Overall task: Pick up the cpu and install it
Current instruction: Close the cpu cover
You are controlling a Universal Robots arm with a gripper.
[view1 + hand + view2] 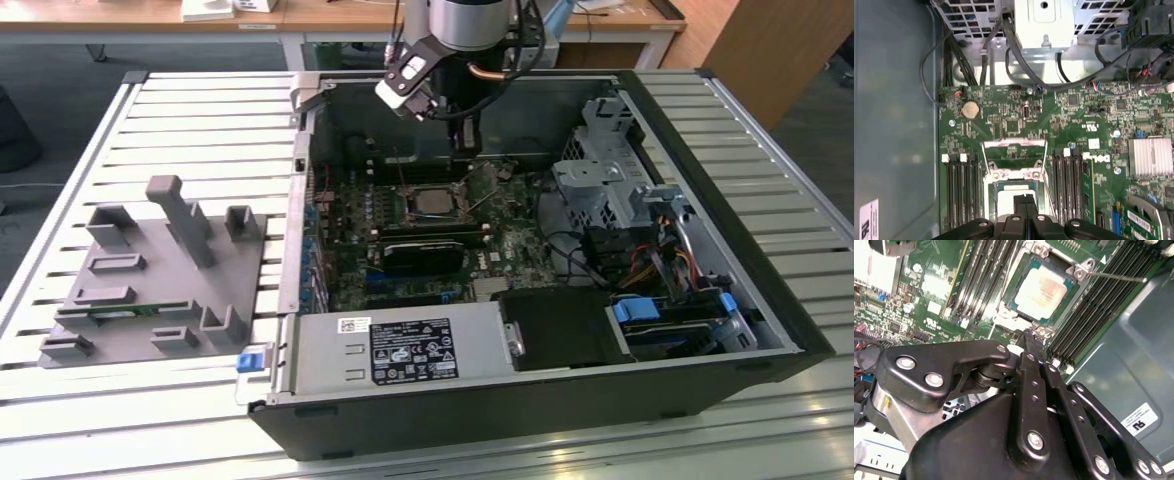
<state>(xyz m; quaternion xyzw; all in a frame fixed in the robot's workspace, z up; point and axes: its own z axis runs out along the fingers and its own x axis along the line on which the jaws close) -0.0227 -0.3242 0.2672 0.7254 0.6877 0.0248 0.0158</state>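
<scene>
Nearest the lens: computer case (534, 425), black near wall, with the power supply (400, 350) just behind it. Exterior view's left: grey fixture (147, 290) on the slatted table (80, 430), close beside the case. Centre, inside the case: cpu (430, 201), lying flat, silver top up. Exterior view's right: drive cage (607, 175).

First wrist view adds a coin cell (970, 109) and a finned heatsink (1150, 156). Second wrist view gives the cpu's bright lid close, seated in its socket (1080, 271), with memory slots (981, 285) on both sides.

Gripper (1034, 337): fingers pressed together, nothing between them. Tips are in the air above the board, near the socket. Contact: none.
</scene>
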